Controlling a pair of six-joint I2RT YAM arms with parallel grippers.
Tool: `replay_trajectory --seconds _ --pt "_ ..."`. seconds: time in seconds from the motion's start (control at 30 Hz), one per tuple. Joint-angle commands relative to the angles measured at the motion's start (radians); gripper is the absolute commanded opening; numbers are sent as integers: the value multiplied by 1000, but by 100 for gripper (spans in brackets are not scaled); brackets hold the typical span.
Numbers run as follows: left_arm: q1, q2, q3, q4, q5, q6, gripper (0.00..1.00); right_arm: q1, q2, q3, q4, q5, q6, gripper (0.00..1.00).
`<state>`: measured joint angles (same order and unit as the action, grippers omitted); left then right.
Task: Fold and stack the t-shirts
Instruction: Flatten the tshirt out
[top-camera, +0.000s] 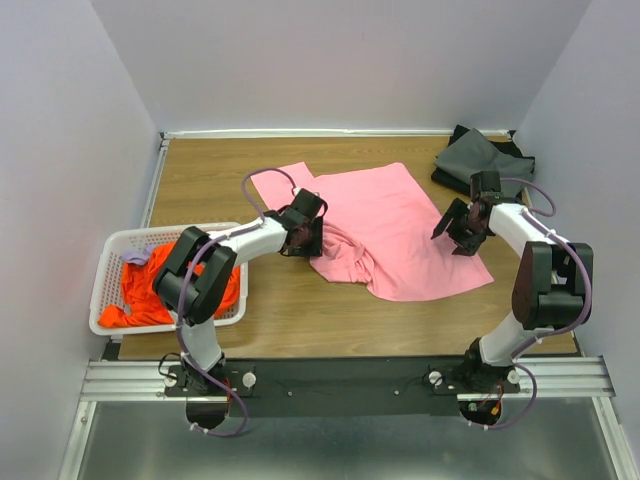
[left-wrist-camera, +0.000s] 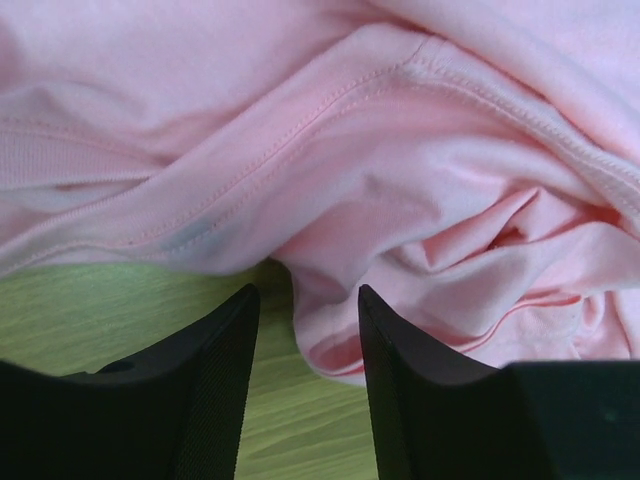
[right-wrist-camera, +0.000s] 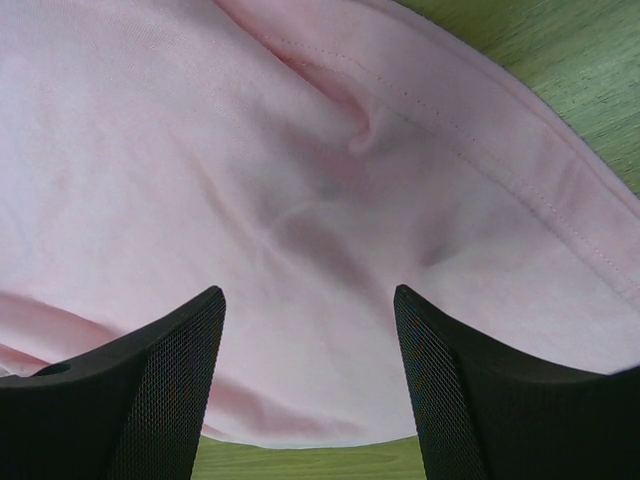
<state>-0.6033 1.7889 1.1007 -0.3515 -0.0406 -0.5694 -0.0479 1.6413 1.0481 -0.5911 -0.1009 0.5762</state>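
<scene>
Left wrist: left gripper (left-wrist-camera: 307, 295) straddles pink t-shirt (left-wrist-camera: 400, 150) fold

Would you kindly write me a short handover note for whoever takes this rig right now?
Left gripper: open, a fold of the pink t-shirt between its fingers, unclamped.
Right gripper: open, over that shirt's right edge.
Pink t-shirt lies rumpled mid-table; orange t-shirt in the white basket; dark grey t-shirts piled far right.
Done: perhaps the dark pile.
Left: fold pink and orange, stack all.
</scene>
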Motion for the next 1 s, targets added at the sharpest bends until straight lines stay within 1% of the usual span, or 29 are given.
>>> replay_trajectory --seconds 0.0,0.13,0.23,0.27,0.3,0.33,0.6,0.67,0.77,0.97 --pt "-1 32 31 23 -8 6 51 -7 -35 -7 2 -13 7 75" --pt "-1 52 45 8 -10 14 43 -6 -40 -7 1 -11 5 75" --pt "-1 49 37 5 -8 17 32 -6 -40 -5 -1 -8 5 75" --pt "-1 47 31 5 -7 17 25 -7 -40 -5 -1 -8 5 75" --pt "-1 41 28 3 -1 16 23 -6 -38 -5 -3 -6 7 75" --pt "-1 38 24 3 5 16 19 -6 -38 -5 -3 -10 8 75" --pt "-1 -31 -61 31 36 -9 20 -6 -41 -7 -7 -6 7 75" --pt "-1 -17 -56 36 36 -4 20 -6 -37 -8 -7 -13 11 75" --pt "-4 0 -47 34 76 -4 27 -6 -35 -8 -9 -19 11 75" --pt "-9 -9 -53 31 73 -17 28 -7 -51 -14 -12 -13 4 75"
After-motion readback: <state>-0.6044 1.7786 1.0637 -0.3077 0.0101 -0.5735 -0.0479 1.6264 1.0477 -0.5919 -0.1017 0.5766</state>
